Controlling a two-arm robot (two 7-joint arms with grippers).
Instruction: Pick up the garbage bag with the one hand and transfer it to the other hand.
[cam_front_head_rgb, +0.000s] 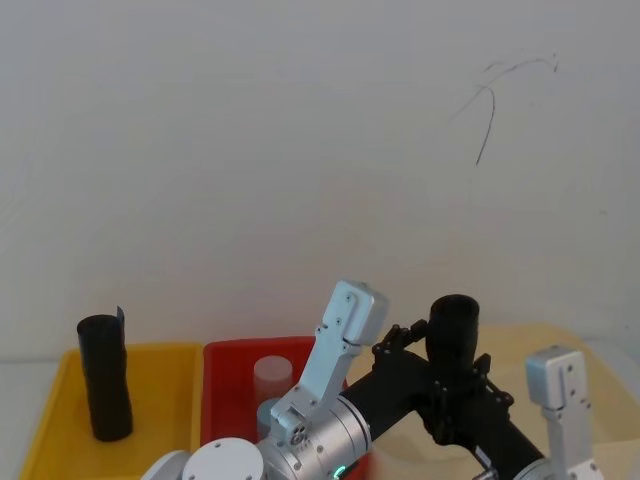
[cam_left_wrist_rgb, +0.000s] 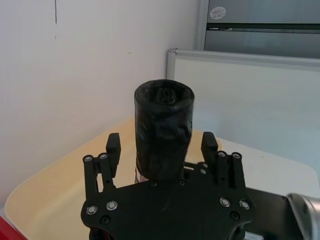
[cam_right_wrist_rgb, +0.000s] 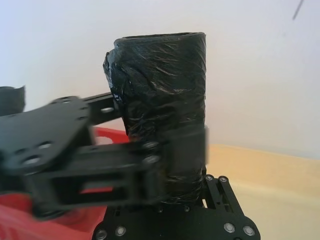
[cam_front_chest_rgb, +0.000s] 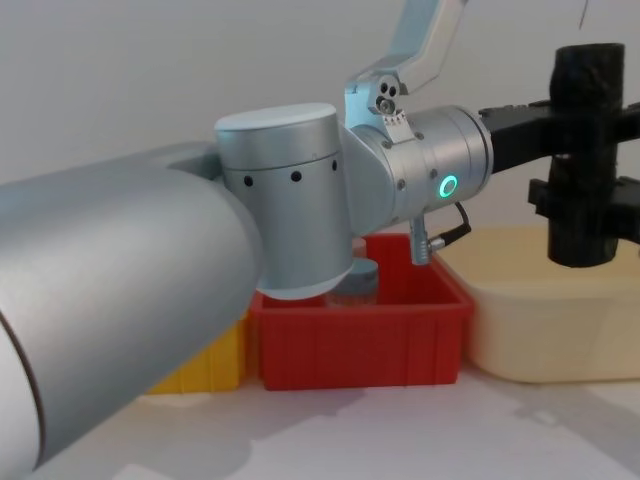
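Right tool, garbage bag above tub

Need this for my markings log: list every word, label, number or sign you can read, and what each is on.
The sticker on the grey cabinet: print too small to read.
The green ring light on the left arm: a lit symbol, no words.
The garbage bag, held by the right gripper over the beige tub, left gripper open around it: a bit of red-and-white label low down, too small to read.
No readable text anywhere.
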